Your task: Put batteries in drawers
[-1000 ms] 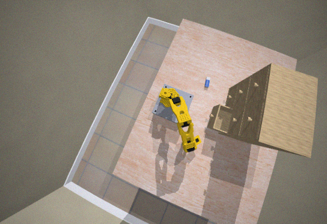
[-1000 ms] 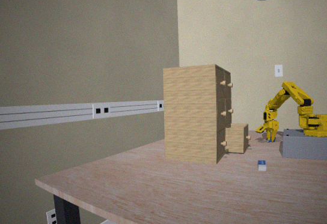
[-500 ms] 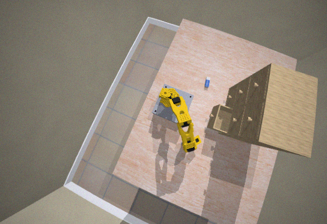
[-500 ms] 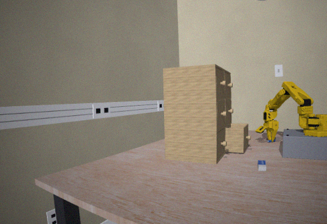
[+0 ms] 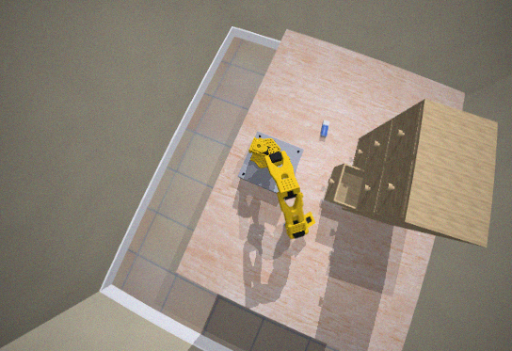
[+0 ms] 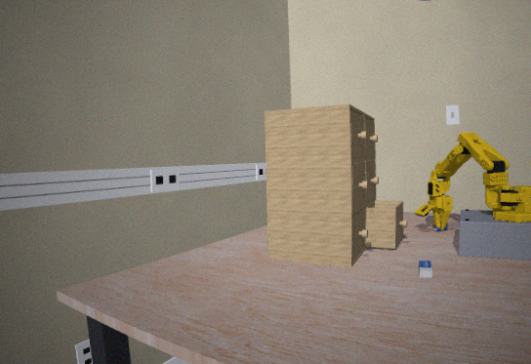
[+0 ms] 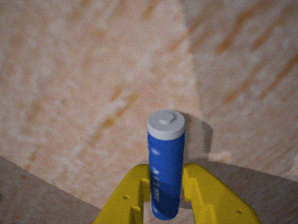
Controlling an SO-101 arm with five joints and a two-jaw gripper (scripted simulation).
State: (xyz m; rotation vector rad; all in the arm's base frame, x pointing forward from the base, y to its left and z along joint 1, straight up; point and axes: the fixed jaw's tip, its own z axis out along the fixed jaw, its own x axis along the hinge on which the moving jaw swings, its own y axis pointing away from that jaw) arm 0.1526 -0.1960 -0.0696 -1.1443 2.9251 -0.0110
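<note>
- AAA battery (image 7: 165, 163): blue cylinder with a grey cap end, standing upright on the counter (image 5: 329, 80). In the top view it is hidden under the wrist, at about 6 o'clock from the arm's base plate (image 5: 294, 150).
- Gripper (image 7: 166, 192): yellow; its jaws are clamped on the lower half of the AAA battery, one on each side, tips down near the counter.
- Handling, AAA battery (judged): light, rigid, smooth and round, so it can pivot or slip in a two-point pinch. The present low hold leaves the top free to tip; a hold nearer mid-height would likely be steadier. Not fragile; a short fall into a drawer should be harmless.
- Chest (image 5: 452, 169): wooden, two columns by three rows of drawers with peg knobs, at about 3 o'clock from the base plate.
- Open drawer (image 5: 345, 188): bottom row, pulled well out; the part of its inside that shows holds nothing. It appears to be the right-hand one facing the drawers, the AAA battery's target.
- Small blue-and-white block (image 5: 325, 128): lies on the counter at about 2 o'clock from the base plate, apart from arm and chest. Possibly the nine-volt battery; too small to tell.
- Step in hand (judged): grasp made, lift not yet begun.
</note>
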